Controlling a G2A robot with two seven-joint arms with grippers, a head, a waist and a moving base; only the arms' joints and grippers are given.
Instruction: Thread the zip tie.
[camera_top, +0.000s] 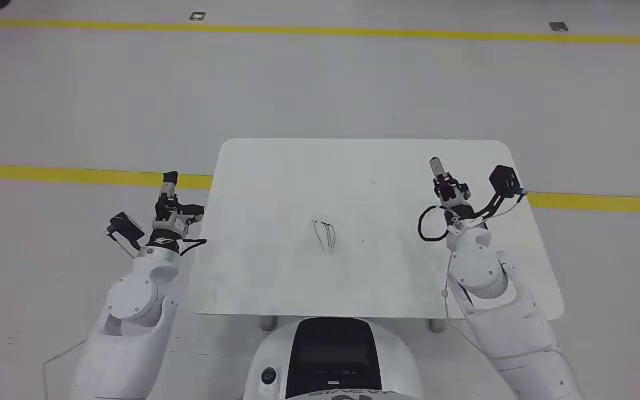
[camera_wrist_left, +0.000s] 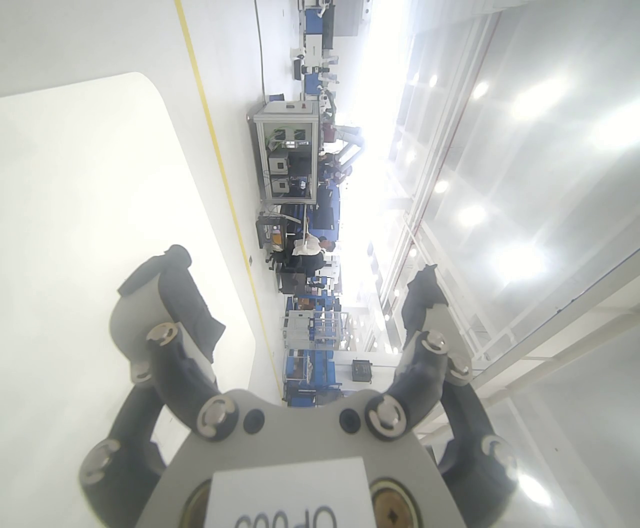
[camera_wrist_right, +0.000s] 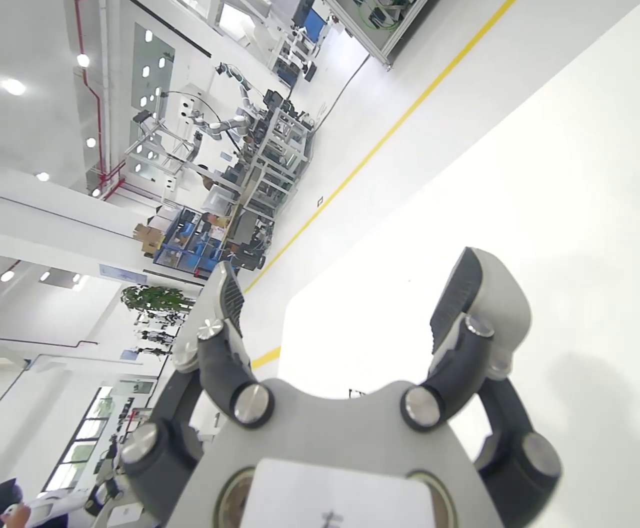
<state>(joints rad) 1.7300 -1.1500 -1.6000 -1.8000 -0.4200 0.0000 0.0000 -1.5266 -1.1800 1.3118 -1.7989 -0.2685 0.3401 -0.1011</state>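
Note:
A thin dark zip tie (camera_top: 324, 234), bent into a narrow loop, lies near the middle of the white table (camera_top: 300, 180). My left gripper (camera_top: 170, 179) is held just off the table's left edge, well left of the zip tie. In the left wrist view that gripper (camera_wrist_left: 300, 270) is open with nothing between its black fingers (camera_wrist_left: 172, 285). My right gripper (camera_top: 436, 164) is over the table's right side, well right of the zip tie. In the right wrist view it (camera_wrist_right: 345, 280) stands open and empty, its ribbed pads (camera_wrist_right: 452, 295) apart.
The table has rounded corners and its far edge (camera_top: 365, 141) faces a white floor with yellow lines (camera_top: 300, 30). Black cables (camera_top: 430, 225) hang by the right arm's wrist. Machines and racks (camera_wrist_left: 290, 150) stand far off in the hall.

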